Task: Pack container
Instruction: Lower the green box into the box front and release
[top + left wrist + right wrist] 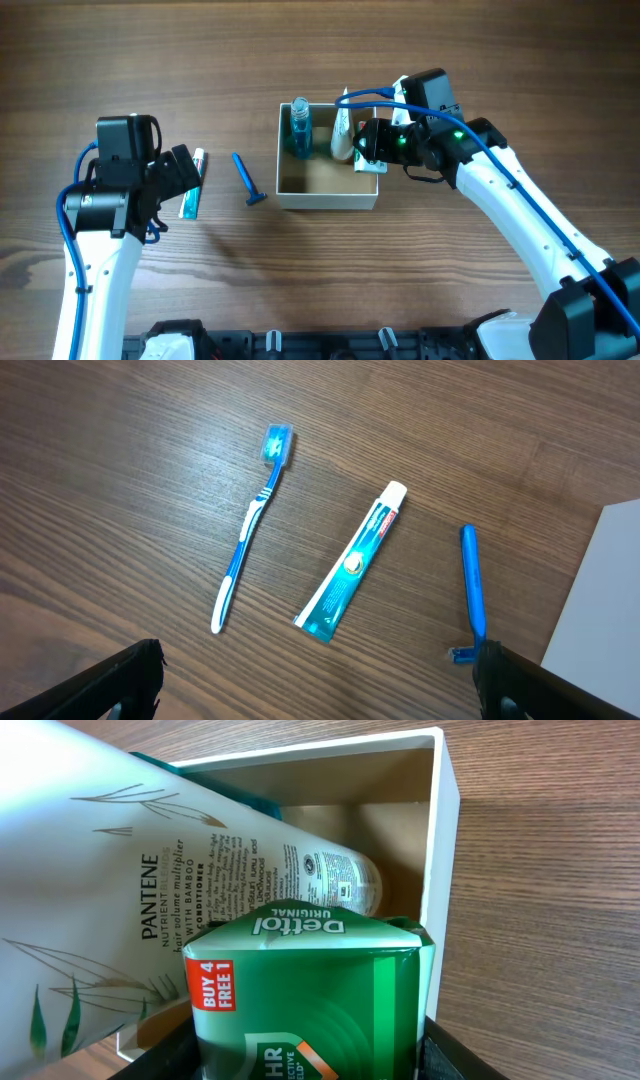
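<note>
Closest to right wrist lens: green box, clamped between fingers of right claw, over inside of container, by its white wall. Alongside, white conditioner tube leaning in container.

Left wrist: left claw spread wide, holding nothing, above table. Below, apart from one another: toothbrush, toothpaste, razor. Container wall at right edge.

Overhead: container at table centre, blue bottle in its far left corner. Right claw at right wall, left claw well apart at left.
</note>
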`<state>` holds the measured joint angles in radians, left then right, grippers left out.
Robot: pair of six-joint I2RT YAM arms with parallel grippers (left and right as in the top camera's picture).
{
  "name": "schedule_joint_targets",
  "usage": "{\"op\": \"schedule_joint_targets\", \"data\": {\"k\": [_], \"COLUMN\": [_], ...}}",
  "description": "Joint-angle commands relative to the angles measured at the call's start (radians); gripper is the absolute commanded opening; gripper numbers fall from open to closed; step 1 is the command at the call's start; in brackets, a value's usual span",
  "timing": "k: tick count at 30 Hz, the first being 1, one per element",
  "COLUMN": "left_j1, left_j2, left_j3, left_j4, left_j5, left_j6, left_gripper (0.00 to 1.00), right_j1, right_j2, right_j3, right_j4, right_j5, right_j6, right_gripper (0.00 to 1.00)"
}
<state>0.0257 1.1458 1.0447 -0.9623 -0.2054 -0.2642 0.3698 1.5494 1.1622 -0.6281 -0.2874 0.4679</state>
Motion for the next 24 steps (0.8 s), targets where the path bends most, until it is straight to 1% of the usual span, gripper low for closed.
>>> {"op": "schedule_joint_targets", "data": {"k": [1,3,5,8,15,17,19,20,21,22,23,24], "left_j1": [0.006,0.006,0.006,0.006,0.006,0.006,0.006,0.006,0.006,0.006,0.006,0.006], "left_j2": [0.003,0.003,0.003,0.003,0.003,0.003,0.003,0.003,0.003,0.003,0.003,0.003], "left_j3": [0.014,0.014,0.014,0.014,0.014,0.014,0.014,0.014,0.014,0.014,0.014,0.014], "left_j4": [-0.001,0.0,0.0,0.0,0.0,0.0,0.0,0.0,0.0,0.0,0.001,0.003], "left_j5": [-0.02,-0.02,-0.02,-0.02,-0.02,-0.02,-0.02,-0.02,-0.02,-0.02,-0.02,-0.02], "left_j6": [0.021,0.021,0.021,0.021,0.021,0.021,0.021,0.021,0.021,0.021,0.021,0.021], "left_gripper": [1.0,1.0,1.0,1.0,1.0,1.0,1.0,1.0,1.0,1.0,1.0,1.0], "right_j1": [0.004,0.004,0.004,0.004,0.004,0.004,-0.002,-0.012,-0.031,-0.047,-0.082,-0.1], "right_j2": [0.005,0.005,0.005,0.005,0.005,0.005,-0.003,-0.018,-0.044,-0.068,-0.11,-0.129], "right_j3": [0.016,0.017,0.016,0.016,0.016,0.017,0.017,0.017,0.017,0.017,0.017,0.017], "right_j4": [-0.002,-0.002,-0.003,-0.005,-0.005,-0.006,-0.02,-0.033,-0.053,-0.063,-0.067,-0.064], "right_j5": [0.002,0.002,0.002,0.002,0.003,0.03,0.154,0.248,0.369,0.438,0.517,0.536], "right_j6": [0.003,0.003,0.003,0.003,0.003,0.001,0.005,0.034,0.106,0.147,0.195,0.197], "right_gripper": [0.5,0.59,0.59,0.62,0.62,0.61,0.6,0.61,0.62,0.63,0.7,0.74]}}
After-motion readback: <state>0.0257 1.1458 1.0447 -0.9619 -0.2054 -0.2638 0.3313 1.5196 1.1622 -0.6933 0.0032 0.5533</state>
